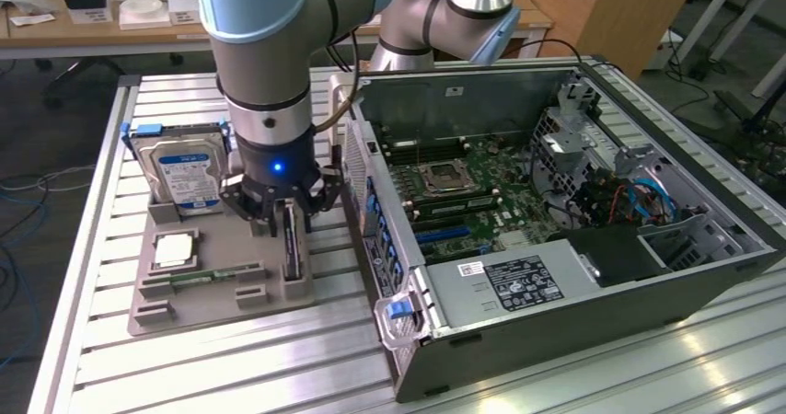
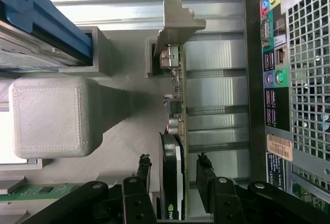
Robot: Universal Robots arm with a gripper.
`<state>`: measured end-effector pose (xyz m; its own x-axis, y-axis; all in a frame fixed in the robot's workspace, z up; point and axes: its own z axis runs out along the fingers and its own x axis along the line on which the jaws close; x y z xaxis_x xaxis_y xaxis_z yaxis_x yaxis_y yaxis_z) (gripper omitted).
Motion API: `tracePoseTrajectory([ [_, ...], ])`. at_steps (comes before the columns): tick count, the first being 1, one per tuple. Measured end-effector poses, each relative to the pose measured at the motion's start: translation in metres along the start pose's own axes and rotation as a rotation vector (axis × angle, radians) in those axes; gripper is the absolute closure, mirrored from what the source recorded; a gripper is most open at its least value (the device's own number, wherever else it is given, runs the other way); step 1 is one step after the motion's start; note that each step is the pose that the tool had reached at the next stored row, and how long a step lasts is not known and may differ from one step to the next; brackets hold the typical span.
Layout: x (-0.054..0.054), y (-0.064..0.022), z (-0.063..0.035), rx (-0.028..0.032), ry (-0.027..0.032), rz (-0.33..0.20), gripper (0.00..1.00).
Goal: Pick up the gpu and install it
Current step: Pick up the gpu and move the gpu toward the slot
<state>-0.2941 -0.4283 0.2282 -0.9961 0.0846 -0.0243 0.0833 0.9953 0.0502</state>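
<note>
Closest in, in the wrist view, the jaws stand open, one on each side of the gpu [image 2: 176,112]. The card stands on its long edge between them, with a narrow gap showing on both sides, so nothing is gripped. The jaws straddle the end of the card that carries its round black cooler. Its silvery end bracket [image 2: 175,23] lies at the far end, away from the jaws, where it sits against a slot in the grey holder [image 2: 124,131].

Beside the card on the holder are a square grey block [image 2: 49,116], a green memory stick [image 2: 46,190] and a hard drive [image 2: 36,28] in blue rails. On the card's other side, across a strip of bare desk [image 2: 216,54], is the port-covered back of the computer case [image 2: 289,80].

In the exterior view, the arm [image 1: 264,64] reaches straight down over the holder [image 1: 215,299], and the gpu [image 1: 293,248] stands upright in its slot along the holder's edge nearest the case. The hard drive [image 1: 184,170] stands at the holder's back, well to the exterior view's left of the card. The memory stick [image 1: 206,274] lies lower down. The open case [image 1: 553,212] lies on the slatted desk [image 1: 184,368] just to the exterior view's right.
</note>
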Motion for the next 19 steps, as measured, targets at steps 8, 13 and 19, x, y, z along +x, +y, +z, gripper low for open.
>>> tracePoseTrajectory([
  [8, -0.0009, -0.0012, 0.0002, 0.0001, 0.0001, 0.0, 0.51],
  [13, -0.0011, -0.0011, 0.0002, 0.0002, 0.0001, 0.0, 0.51],
  [19, -0.0011, -0.0011, 0.0002, 0.0002, 0.0002, 0.0, 0.51],
])
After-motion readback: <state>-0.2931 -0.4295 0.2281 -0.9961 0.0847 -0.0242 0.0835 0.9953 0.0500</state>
